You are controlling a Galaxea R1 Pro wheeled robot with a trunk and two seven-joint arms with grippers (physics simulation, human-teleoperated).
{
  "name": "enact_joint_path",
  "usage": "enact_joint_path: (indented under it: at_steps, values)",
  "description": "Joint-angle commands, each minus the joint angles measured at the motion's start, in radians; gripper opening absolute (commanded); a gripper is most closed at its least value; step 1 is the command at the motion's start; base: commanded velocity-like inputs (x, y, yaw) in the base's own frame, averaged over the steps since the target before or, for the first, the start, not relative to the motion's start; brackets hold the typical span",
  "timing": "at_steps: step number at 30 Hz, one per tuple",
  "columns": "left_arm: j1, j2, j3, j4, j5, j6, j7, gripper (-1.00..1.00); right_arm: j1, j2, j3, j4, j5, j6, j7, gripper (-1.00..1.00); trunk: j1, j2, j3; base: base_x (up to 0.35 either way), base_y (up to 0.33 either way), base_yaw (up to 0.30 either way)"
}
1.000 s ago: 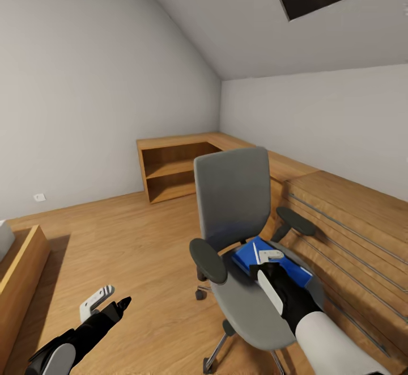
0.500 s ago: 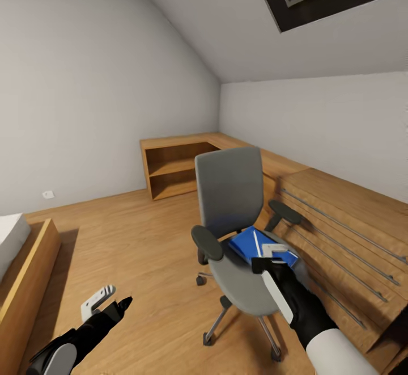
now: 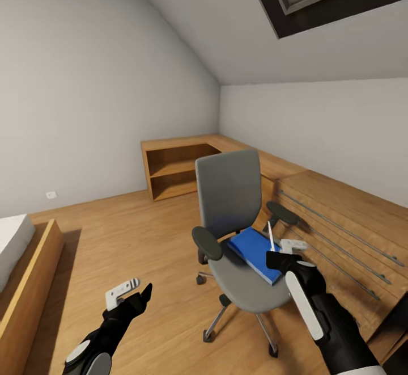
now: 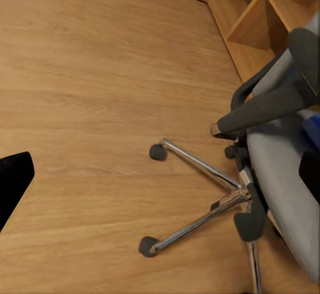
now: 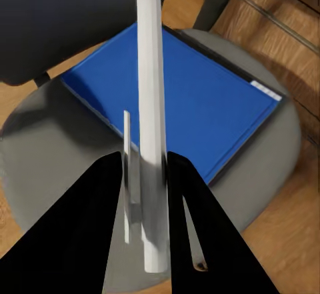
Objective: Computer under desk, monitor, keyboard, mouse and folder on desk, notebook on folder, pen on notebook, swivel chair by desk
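resting between jaws, pen (image 5: 150, 107)

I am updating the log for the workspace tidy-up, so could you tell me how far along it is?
Early. In hand: the right gripper is shut on the pen, lifted above the blue folder. Left: the folder lies on the swivel chair seat, and the chair stands by the wooden drawer chest. The left gripper is open.

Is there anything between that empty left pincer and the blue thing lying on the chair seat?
Yes. The left pincer hangs low over the floor beside the swivel chair, and the chair's near armrest stands between it and the blue folder. The right pincer, shut on the pen, is just above the folder's near edge.
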Motion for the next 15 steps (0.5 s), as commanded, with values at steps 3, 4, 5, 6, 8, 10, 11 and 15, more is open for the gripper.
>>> enact_joint_path:
  at_steps: [3, 4, 5, 6, 8, 10, 11, 15]
  values:
    - [-0.001, 0.001, -0.013, -0.002, 0.003, 0.006, 0.010, 1.00, -0.001, 0.000, -0.030, -0.008, -0.011, 0.003, -0.012, -1.00, -0.012, 0.021, 0.009, 0.000, 0.000, 0.000]
    - [-0.001, 0.001, -0.019, -0.002, 0.002, 0.007, 0.010, 1.00, -0.001, 0.000, -0.039, -0.010, -0.011, 0.003, -0.012, -1.00, -0.016, 0.028, 0.012, 0.000, 0.000, -0.012]
    - [-0.001, 0.001, -0.021, -0.002, 0.002, 0.009, 0.010, 1.00, -0.001, 0.000, -0.043, -0.011, -0.011, 0.003, -0.012, -1.00, -0.019, 0.035, 0.015, 0.000, 0.000, -0.039]
    - [-0.001, 0.001, -0.025, -0.002, 0.001, 0.013, 0.010, 1.00, 0.000, 0.000, -0.048, -0.012, -0.011, 0.003, -0.012, -1.00, -0.023, 0.042, 0.018, 0.000, 0.000, -0.114]
    - [-0.001, 0.001, -0.029, -0.002, 0.001, 0.027, 0.010, 1.00, 0.000, 0.001, -0.057, -0.013, -0.011, 0.003, -0.012, -1.00, -0.031, 0.056, 0.024, 0.000, 0.000, -0.196]
    - [-0.001, 0.001, -0.030, -0.002, 0.001, 0.037, 0.010, 1.00, 0.000, 0.001, -0.067, -0.014, -0.012, 0.003, -0.012, -1.00, -0.039, 0.070, 0.030, 0.000, 0.000, -0.197]
    - [-0.001, 0.001, -0.031, -0.002, 0.001, 0.041, 0.010, 1.00, 0.000, 0.001, -0.074, -0.014, -0.012, 0.003, -0.012, -1.00, -0.042, 0.077, 0.034, 0.000, 0.000, -0.118]
    - [-0.001, 0.000, -0.032, -0.001, 0.002, 0.049, 0.010, 1.00, 0.000, 0.002, -0.088, -0.016, -0.012, 0.003, -0.013, -1.00, -0.058, 0.105, 0.046, 0.000, 0.000, -0.048]
